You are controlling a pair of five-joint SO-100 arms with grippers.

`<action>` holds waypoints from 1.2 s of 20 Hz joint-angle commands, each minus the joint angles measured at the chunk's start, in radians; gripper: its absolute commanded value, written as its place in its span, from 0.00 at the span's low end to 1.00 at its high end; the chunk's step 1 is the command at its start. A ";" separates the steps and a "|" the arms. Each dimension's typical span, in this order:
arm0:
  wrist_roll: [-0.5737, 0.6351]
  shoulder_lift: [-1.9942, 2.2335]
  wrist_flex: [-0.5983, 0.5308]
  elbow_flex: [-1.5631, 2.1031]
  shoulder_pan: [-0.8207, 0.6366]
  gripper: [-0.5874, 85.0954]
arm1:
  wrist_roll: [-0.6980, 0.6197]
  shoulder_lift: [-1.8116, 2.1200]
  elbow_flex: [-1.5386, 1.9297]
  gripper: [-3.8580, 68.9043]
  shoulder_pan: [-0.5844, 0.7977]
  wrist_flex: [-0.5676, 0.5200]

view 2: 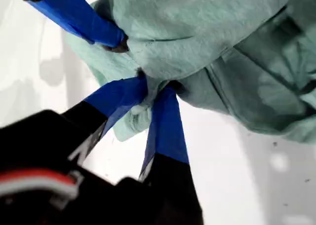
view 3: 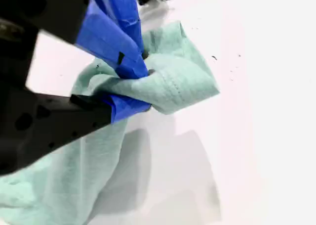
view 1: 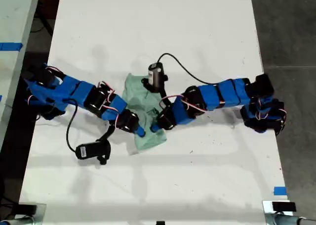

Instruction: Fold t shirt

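Note:
The pale mint-green t shirt (view 1: pixel 136 94) lies crumpled at the middle of the white table (view 1: pixel 148 27). My first gripper (view 1: pixel 141 131), on the arm reaching in from the exterior view's left, is shut on a bunched edge of the t shirt (view 2: pixel 207 32); its blue fingertips (view 2: pixel 165 111) pinch the cloth. Right beside it, my second gripper (view 1: pixel 154 128), coming from the exterior view's right, is shut on a folded corner of the t shirt (view 3: pixel 182 81). The first wrist view also shows a blue finger of the second gripper (view 2: pixel 84 20). The first gripper (view 2: pixel 153 86) and the second gripper (view 3: pixel 140 81) hold the cloth slightly lifted.
A wrist camera (view 1: pixel 157 75) with a black cable stands over the shirt's far part, and another camera (view 1: pixel 94 150) hangs near the first arm. Blue tape (view 1: pixel 280 190) marks the table's near corner on the exterior view's right. Dark floor (view 1: pixel 291 37) borders the table there.

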 commanded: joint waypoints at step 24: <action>-0.107 1.233 0.175 0.833 -0.353 0.08 | -0.023 0.729 0.449 0.29 0.474 0.374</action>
